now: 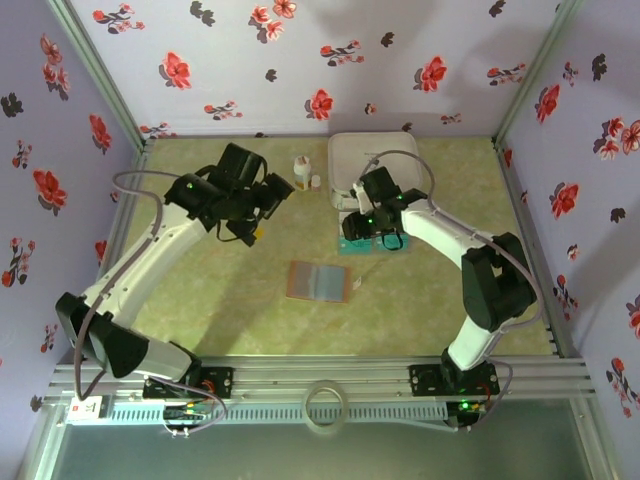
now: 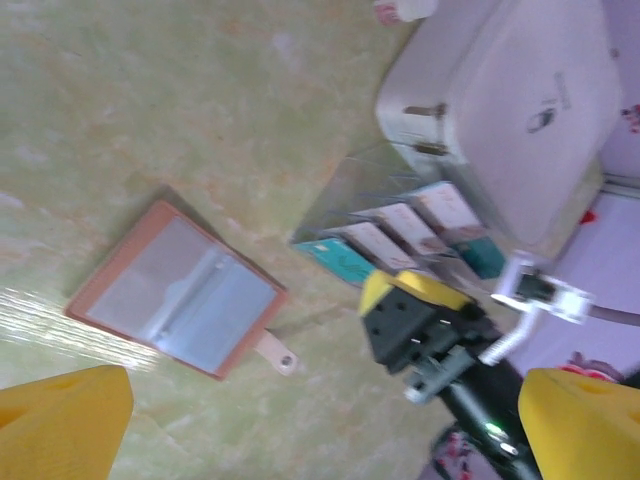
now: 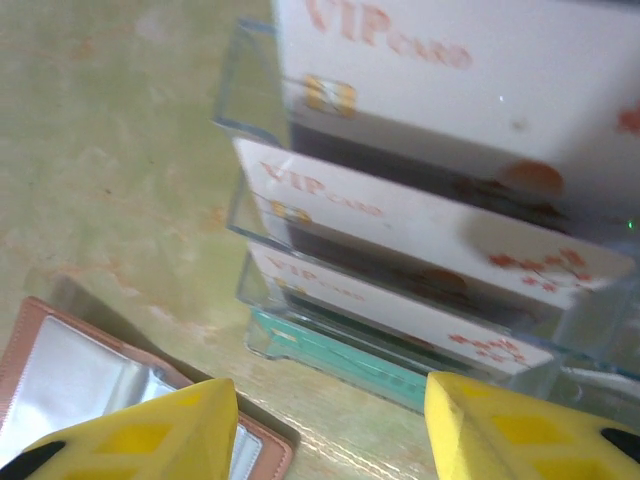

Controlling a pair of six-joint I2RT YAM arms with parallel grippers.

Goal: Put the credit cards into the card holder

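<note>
credit cards (image 3: 400, 225): white, teal, upright in rows | card holder (image 1: 318, 281): brown, open flat

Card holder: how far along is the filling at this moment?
Done: the card holder lies open on the table, pockets apparently empty. In hand: the right tool hangs open by the cards in their clear rack; the left tool is open, holding nothing. Left: every card.

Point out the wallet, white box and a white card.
wallet (image 1: 320, 282): top view, its pale inner face.
white box (image 2: 510, 100): left wrist view, its lid.
white card (image 3: 420, 222): right wrist view, middle card's face.
</note>
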